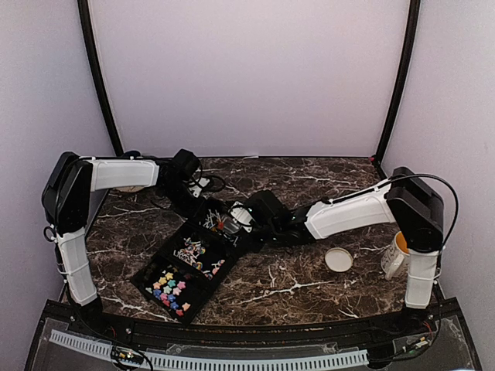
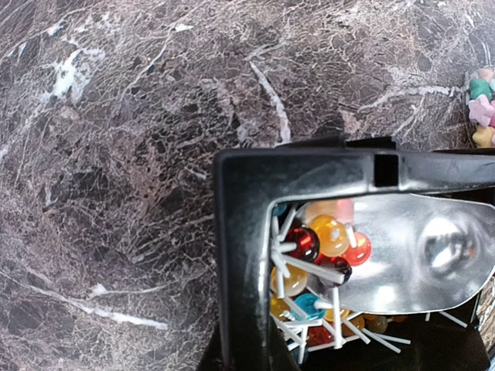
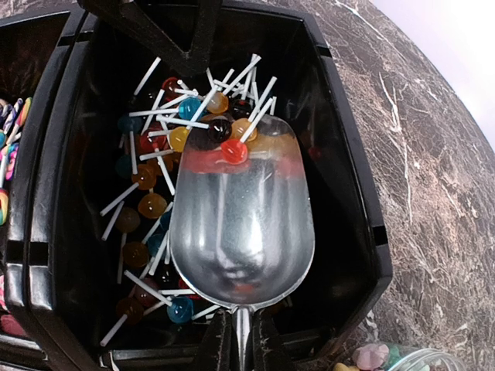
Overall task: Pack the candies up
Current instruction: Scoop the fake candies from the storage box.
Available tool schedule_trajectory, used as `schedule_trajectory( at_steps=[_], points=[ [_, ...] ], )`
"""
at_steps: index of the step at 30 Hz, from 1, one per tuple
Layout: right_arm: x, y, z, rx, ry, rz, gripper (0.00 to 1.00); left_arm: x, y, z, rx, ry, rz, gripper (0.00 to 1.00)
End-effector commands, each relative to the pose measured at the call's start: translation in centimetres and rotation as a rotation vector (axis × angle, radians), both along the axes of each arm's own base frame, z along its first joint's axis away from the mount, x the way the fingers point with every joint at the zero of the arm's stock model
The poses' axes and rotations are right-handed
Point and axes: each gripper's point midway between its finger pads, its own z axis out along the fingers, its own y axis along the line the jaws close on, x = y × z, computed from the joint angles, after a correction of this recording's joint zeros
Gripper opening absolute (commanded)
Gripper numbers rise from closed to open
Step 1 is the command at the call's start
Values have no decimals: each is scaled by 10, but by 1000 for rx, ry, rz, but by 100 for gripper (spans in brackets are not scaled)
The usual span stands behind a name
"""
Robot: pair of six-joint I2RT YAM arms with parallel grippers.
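A black tray (image 1: 147, 272) with several compartments lies slantwise. Bright star candies (image 1: 170, 290) fill its near compartment. Striped sweets (image 1: 193, 251) lie in the middle one. The far compartment holds lollipops (image 3: 155, 205) on white sticks. My right gripper (image 3: 242, 340) is shut on the handle of a metal scoop (image 3: 241, 216). The scoop lies in that compartment with a red lollipop (image 3: 233, 151) at its lip. My left gripper (image 1: 203, 202) is closed on the tray's far wall (image 2: 240, 255); its fingers (image 3: 166, 35) show above the lollipops.
A round tan lid (image 1: 338, 260) lies right of the tray. A white mug (image 1: 394, 255) stands by the right arm's base. A clear container with pastel sweets (image 3: 371, 357) shows at the right wrist view's bottom edge. Marble tabletop (image 2: 116, 154) surrounds the tray.
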Motion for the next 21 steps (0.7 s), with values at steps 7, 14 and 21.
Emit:
schedule_trajectory(
  at_steps=[7,14,21],
  points=[
    [14,1,28,163,-83,-33,0,6,-14,46,-104,-96,-12,0],
    [12,-2,38,254,-131,-22,0,6,-13,45,-96,-96,-9,0],
    [9,-9,52,316,-165,-18,0,6,-11,45,-89,-99,-6,0]
  ],
)
